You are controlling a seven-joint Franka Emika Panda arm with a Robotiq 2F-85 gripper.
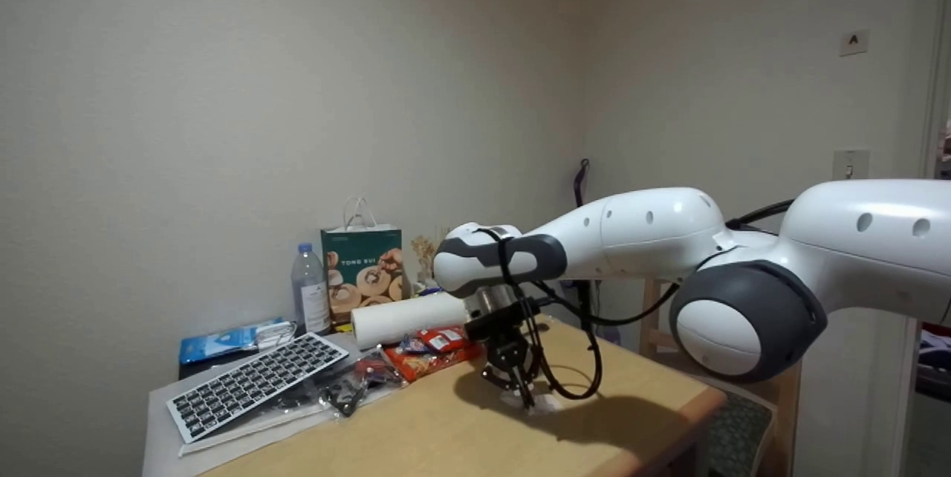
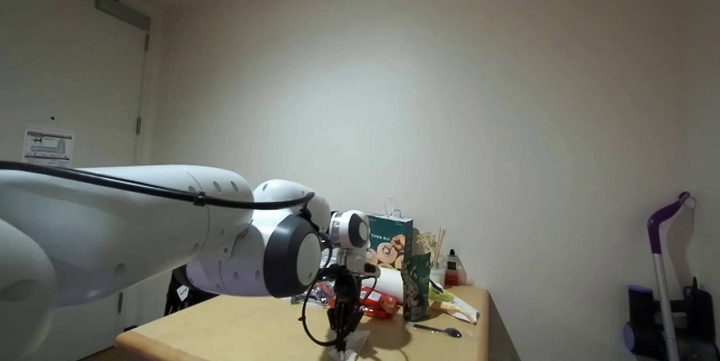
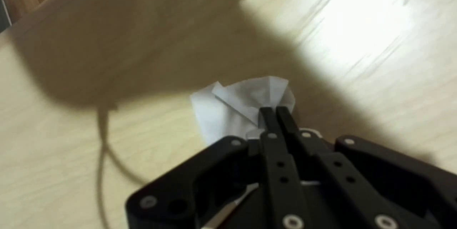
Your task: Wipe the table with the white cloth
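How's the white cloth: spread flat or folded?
Partly folded: in the wrist view the white cloth shows creases and an overlapping flap. Part behind the gripper is hidden.

The white arm (image 1: 661, 235) has grey bands (image 1: 791, 321), black cables (image 2: 163, 191) and a black gripper (image 3: 275, 112) with seemingly silvery screws (image 3: 292, 221).

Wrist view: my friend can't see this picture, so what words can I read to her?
A black gripper is shut on a wrinkled white cloth on a light wooden table. A big dark shadow falls across it.
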